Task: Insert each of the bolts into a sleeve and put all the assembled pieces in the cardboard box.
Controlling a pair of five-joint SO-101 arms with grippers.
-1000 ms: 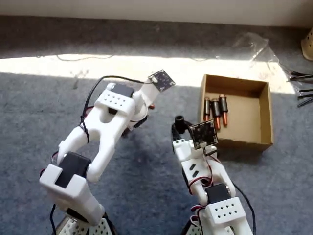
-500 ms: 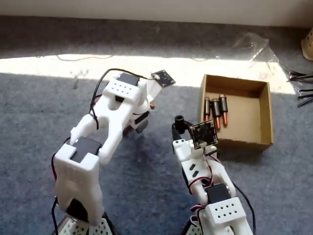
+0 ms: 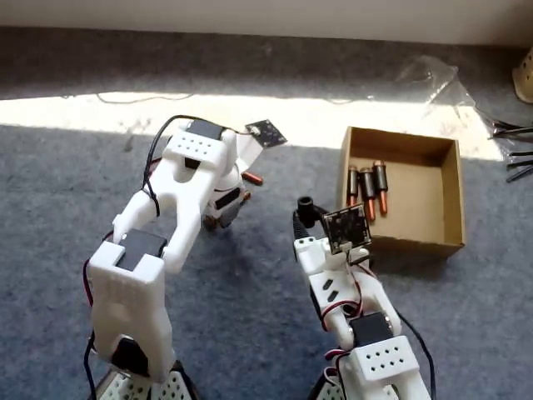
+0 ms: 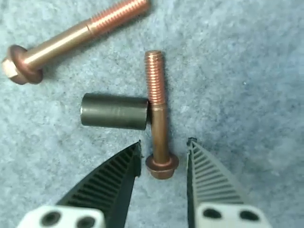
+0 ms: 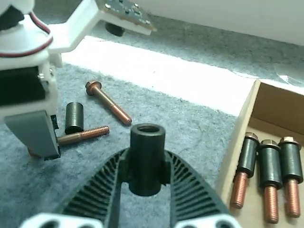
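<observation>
Copper bolt [image 4: 158, 123] lies between the jaws of my spread left gripper [image 4: 164, 141]; my right gripper [image 5: 146, 160] pinches a sleeve [image 5: 147, 142].

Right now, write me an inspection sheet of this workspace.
Surface: grey carpet, sunlit strip at the far side.
Job's things: cardboard box holding three assembled pieces; on the carpet, a loose sleeve touching one bolt, a second bolt apart.
Clutter: clear plastic bag; dark items at the edge.
Grippers: left gripper open, jaws flanking the first bolt's head; right gripper shut on an upright sleeve.
Cables: black cable on the left arm; red wires on the right arm.
Surroundings: pale wall.
</observation>
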